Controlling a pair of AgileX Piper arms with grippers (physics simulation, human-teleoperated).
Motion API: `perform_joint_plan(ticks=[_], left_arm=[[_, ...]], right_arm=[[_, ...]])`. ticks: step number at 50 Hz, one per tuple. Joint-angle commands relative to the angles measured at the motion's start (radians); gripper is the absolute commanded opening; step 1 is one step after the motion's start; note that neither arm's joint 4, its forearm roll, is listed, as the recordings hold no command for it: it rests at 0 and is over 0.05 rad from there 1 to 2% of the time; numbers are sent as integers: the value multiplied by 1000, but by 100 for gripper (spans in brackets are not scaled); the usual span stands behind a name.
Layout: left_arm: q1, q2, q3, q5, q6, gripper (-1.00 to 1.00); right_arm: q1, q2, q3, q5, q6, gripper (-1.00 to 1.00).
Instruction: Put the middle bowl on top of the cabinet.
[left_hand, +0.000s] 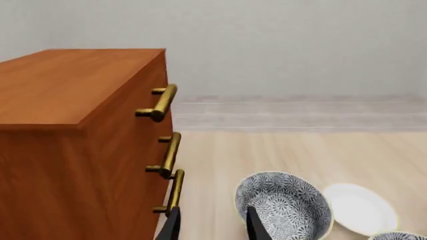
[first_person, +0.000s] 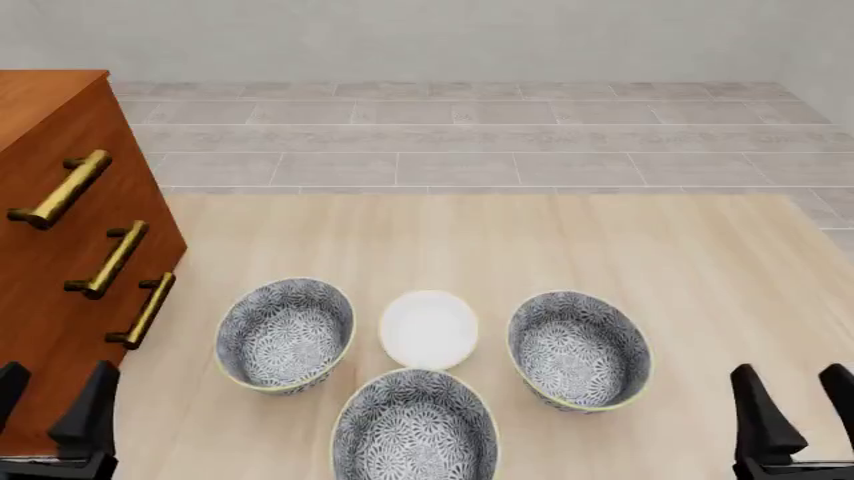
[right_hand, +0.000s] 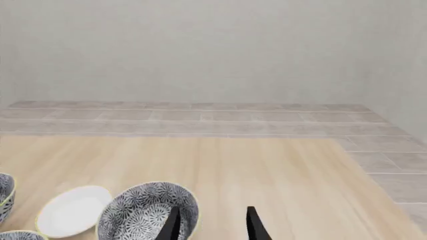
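I see three patterned bowls on the worktop (first_person: 534, 240). The middle bowl (first_person: 415, 425) sits at the bottom centre of the front view, just below the white dish (first_person: 429, 329), with the left bowl (first_person: 284, 333) and right bowl (first_person: 578, 350) flanking it. The cabinet (first_person: 54, 250) fills the left edge (three brass handles facing right). My left end effector (first_person: 54, 410), bottom left, has its fingers spread and holds nothing. The right end effector (first_person: 797, 410), bottom right, is likewise parted and empty.
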Motion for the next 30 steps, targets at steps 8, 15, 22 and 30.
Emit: perform_joint_plan(ticks=[8,15,22,30], left_arm=[[-31,-42,9,-11,-3,100],[-32,-35,-2,-6,-3,100],[-48,-15,0,-25,0,100],[-74,36,-19,-52,-3,100]], right_arm=[[10,-8,-1,7,5,100],[12,-11,-1,9,6,100],[14,-10,-1,7,6,100],[13,-14,-1,9,9,100]])
